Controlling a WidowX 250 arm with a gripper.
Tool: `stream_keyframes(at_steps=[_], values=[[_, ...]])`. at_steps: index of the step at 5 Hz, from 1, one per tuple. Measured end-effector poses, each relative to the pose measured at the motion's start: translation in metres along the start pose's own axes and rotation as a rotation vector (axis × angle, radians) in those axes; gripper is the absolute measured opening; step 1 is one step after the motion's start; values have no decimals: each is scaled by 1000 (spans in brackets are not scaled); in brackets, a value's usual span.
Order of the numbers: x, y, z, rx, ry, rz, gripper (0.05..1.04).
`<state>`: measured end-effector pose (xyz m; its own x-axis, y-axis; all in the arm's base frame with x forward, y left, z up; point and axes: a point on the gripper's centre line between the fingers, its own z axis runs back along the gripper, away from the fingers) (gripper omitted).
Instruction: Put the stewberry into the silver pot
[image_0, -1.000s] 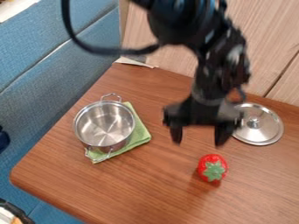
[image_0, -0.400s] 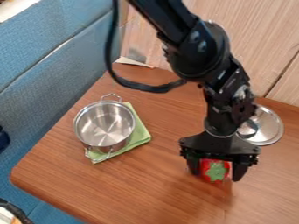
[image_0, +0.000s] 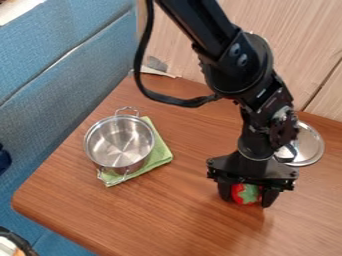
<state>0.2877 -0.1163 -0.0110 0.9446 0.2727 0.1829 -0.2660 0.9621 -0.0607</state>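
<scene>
Gripping the toy strawberry (image_0: 248, 194), the claw (image_0: 248, 200) points downward at the right part of the table (image_0: 167, 200). Its two black fingers are closed against the fruit, one at each side, and between them one can see the red skin and the green leaves. Whether the strawberry touches the wood below it, I cannot tell.

The black arm (image_0: 240, 65) enters from the top edge of the view and comes down at a slant, with a thick black cable (image_0: 141, 60) that hangs beside it in a curve.

The silver pot (image_0: 120, 145) is well apart from the claw, toward the left of the view. It is upright and open at the top, with a wire handle on two opposite sides. Under it lies a green cloth (image_0: 160, 156), which comes out at the right and at the lower side.

The silver lid (image_0: 310, 145) lies on the table behind the arm, which hides a part of it. A blue padded seat (image_0: 60, 75) is along the left side of the table.
</scene>
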Motion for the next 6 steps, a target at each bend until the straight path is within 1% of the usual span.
stream_keyframes(at_steps=[1, 2, 3, 4, 5, 6], values=[[-1, 6, 3, 44, 16, -5, 795], [22, 28, 31, 31, -42, 106, 796], [37, 68, 49, 45, -80, 245, 796], [50, 116, 58, 70, -109, 401, 796], [54, 149, 58, 83, -111, 521, 796], [52, 173, 47, 135, -84, 581, 795]])
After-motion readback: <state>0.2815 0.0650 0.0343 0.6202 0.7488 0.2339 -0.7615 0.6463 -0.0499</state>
